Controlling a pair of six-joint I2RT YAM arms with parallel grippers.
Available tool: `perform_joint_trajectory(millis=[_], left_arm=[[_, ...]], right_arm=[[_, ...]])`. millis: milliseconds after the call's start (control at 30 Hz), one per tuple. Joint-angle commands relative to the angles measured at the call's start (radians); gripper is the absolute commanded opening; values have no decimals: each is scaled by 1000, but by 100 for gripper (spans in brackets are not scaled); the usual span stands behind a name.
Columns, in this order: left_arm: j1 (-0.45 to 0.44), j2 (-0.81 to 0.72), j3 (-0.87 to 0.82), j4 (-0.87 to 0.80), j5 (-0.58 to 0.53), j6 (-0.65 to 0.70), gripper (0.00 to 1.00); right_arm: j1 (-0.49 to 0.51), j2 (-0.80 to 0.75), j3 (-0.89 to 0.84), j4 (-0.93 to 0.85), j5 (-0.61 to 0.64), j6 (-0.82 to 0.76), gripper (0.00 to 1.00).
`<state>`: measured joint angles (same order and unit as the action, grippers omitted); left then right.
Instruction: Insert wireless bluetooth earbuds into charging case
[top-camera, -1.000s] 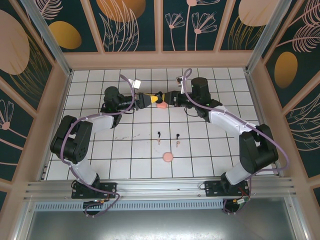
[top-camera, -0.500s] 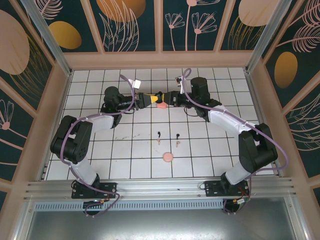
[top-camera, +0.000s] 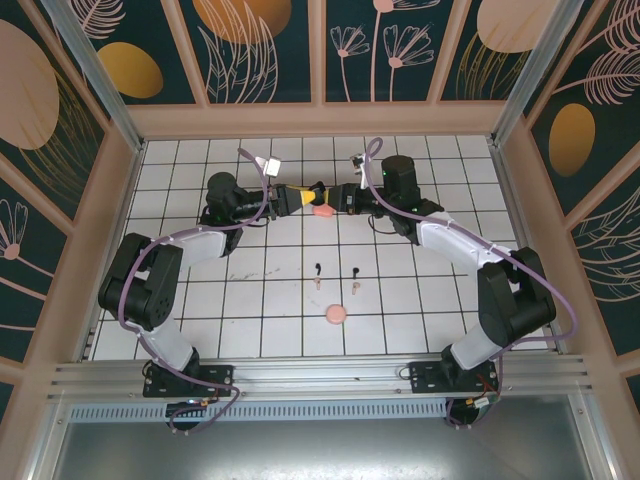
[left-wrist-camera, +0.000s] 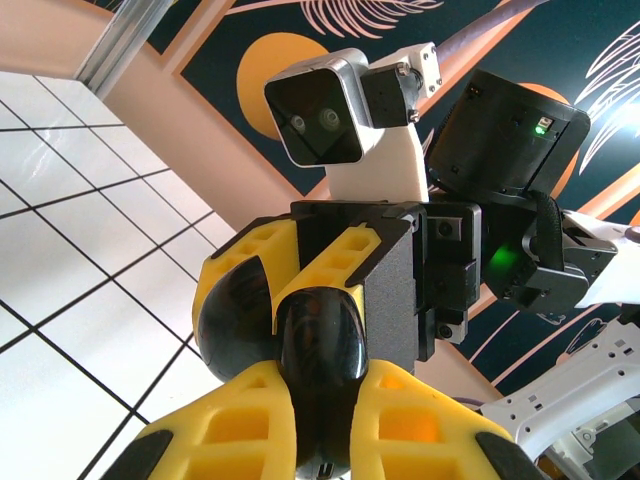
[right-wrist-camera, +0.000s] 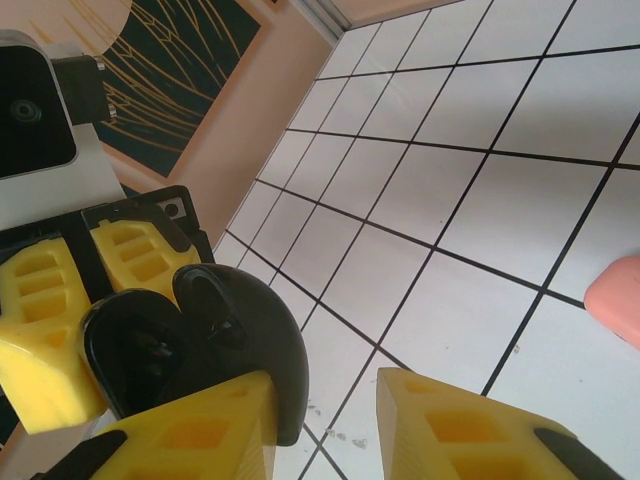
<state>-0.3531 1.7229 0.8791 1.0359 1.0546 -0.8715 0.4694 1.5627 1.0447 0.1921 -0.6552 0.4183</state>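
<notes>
A glossy black charging case (left-wrist-camera: 320, 345) hangs in the air at the back of the table, with my left gripper (left-wrist-camera: 325, 378) shut on its body. Its lid (right-wrist-camera: 235, 330) stands open. My right gripper (right-wrist-camera: 325, 395) faces it with jaws apart; the lid's edge rests against one finger (right-wrist-camera: 200, 435) and bare floor shows in the gap. From above, the left gripper (top-camera: 303, 198) and the right gripper (top-camera: 332, 197) meet at the case (top-camera: 318, 189). Two black earbuds (top-camera: 317, 268) (top-camera: 355, 270) and two pale ones (top-camera: 318, 284) (top-camera: 354, 291) lie on the tiles mid-table.
A pink case (top-camera: 323, 211) lies on the tiles just under the grippers and shows at the edge of the right wrist view (right-wrist-camera: 615, 295). Another round pink case (top-camera: 335, 314) sits nearer the arm bases. Walls (top-camera: 120, 190) enclose the white tiled floor.
Both grippers stay together at the black case; the right arm has shifted only slightly.
</notes>
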Motion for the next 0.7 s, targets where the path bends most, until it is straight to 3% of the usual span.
perform_joint_trajectory(millis=[0,167,433,533,600,667], left_arm=[[-14,-37,29,44,15,8,0],[-20,-35,28,44,16,11,0],[-23,-30,26,38,12,19,0],[-23,-28,26,20,4,29,0],[-23,-30,26,-3,-4,45,9],[-23,-38,28,-49,-21,77,27]], right_arm=[[12,7,30,7,-18,-8,31],[17,23,64,1,-27,-6,24],[18,23,76,-9,-32,-12,2],[19,22,83,-16,-28,-15,0],[19,19,89,-23,-22,-14,0],[18,15,100,-40,-8,-20,0]])
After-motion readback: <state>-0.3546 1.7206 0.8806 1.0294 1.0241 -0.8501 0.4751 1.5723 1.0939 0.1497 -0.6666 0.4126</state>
